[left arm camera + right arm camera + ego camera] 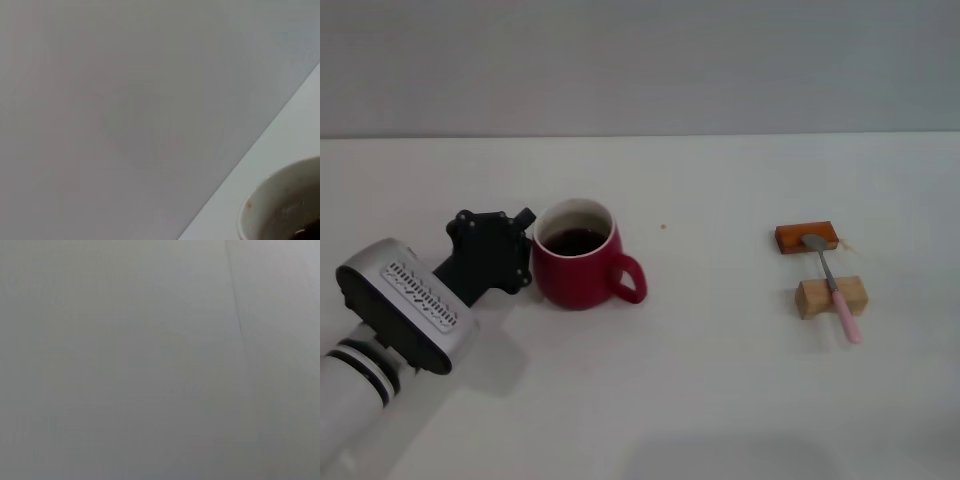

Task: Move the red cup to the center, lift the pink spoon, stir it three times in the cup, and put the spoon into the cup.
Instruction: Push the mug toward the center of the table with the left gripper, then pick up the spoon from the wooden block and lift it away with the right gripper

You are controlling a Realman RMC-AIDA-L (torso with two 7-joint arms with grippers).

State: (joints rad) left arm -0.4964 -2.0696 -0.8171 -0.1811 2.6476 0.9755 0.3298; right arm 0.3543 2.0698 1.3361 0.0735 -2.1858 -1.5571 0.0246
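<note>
Left pincer [525, 262] is just above the white counter [720, 400], pressed right up against the red cup [576, 268] on its nine o'clock side. Whether its fingers are released or clenched, I cannot tell; the black wrist body covers them in the head view, and the left wrist view shows none of them.

The red cup stands upright, left of the counter's middle, dark liquid inside, loop handle pointing toward four o'clock. From the left wrist view, a piece of the cup's white inner wall [280, 200] shows, with the dark liquid low in the corner.

Well apart from the cup, out at its three o'clock, lies the pink spoon [835, 290]. Its grey bowl rests on the orange-brown block [806, 238], its pink handle crosses the light wooden block [831, 297], and the handle tip points to five o'clock, hanging just past that block.

Right pincer: not in sight in any view; the right wrist view gives only a plain grey surface.
</note>
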